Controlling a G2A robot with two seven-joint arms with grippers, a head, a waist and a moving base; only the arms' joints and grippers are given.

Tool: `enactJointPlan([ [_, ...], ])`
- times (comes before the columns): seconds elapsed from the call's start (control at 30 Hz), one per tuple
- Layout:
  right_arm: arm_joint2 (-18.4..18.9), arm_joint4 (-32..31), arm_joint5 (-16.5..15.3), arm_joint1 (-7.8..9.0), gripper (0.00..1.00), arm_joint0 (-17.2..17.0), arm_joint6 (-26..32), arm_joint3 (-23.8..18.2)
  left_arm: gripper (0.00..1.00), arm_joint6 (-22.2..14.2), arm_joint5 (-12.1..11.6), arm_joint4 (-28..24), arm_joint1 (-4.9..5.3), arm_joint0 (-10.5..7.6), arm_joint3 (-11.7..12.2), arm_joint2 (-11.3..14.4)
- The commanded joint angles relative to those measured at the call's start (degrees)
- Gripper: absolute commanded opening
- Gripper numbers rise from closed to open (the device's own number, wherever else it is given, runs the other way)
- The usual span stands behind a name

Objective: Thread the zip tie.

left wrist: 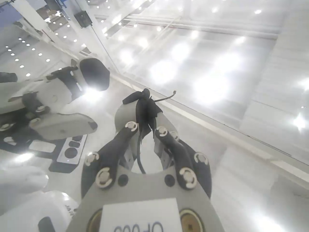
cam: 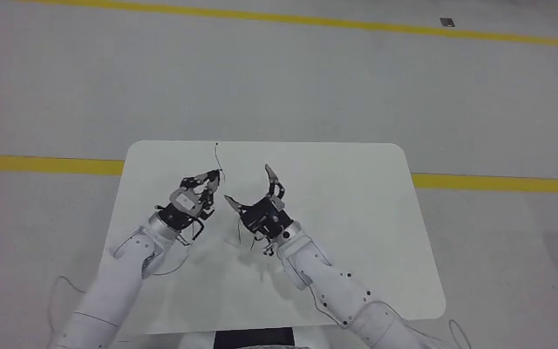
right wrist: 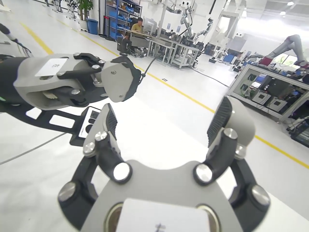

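Note:
A thin black zip tie sticks up from my left gripper, which is shut on it above the white table. In the left wrist view the zip tie pokes out past the closed fingertips, and its strap runs back between the fingers. My right gripper stands open just to the right of the left one, with nothing between its fingers. From the right wrist view the left gripper shows side-on with the zip tie rising from its tip, ahead of my open right gripper.
The table's far edge lies just beyond both grippers. A thin cable hangs below the right wrist. Bare table surface stretches to the right.

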Motion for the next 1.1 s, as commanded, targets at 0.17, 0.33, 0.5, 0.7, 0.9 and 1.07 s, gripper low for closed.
enactJointPlan([
  [0.17,0.25,0.53,-1.16,-0.87,0.73,0.17,-0.21,1.02,0.0,-0.74,0.0,-0.21,1.38,-0.01,-0.23,0.19],
  [0.33,0.14,-0.21,-2.11,-1.31,0.39,-0.15,-0.76,1.12,0.0,-0.74,0.0,-0.21,1.38,-0.01,-0.23,0.19],
  [0.5,0.11,-0.76,-2.92,-1.76,0.33,-0.49,-1.06,1.33,0.0,-0.74,0.0,-0.21,1.38,-0.01,-0.23,0.19],
  [0.7,0.34,-1.5,-4.41,-2.17,0.28,-0.63,-0.96,1.49,0.0,-0.74,0.0,-0.21,1.38,-0.01,-0.23,0.19],
  [0.9,0.2,-1.86,-5.33,-2.68,0.29,-0.35,-0.85,1.8,0.0,-0.74,0.0,-0.21,1.38,-0.01,-0.23,0.19],
  [1.07,0.09,-1.86,-5.52,-3.1,0.27,-0.05,-1.07,2.17,0.0,-0.74,0.0,-0.21,1.38,-0.01,-0.23,0.19],
])
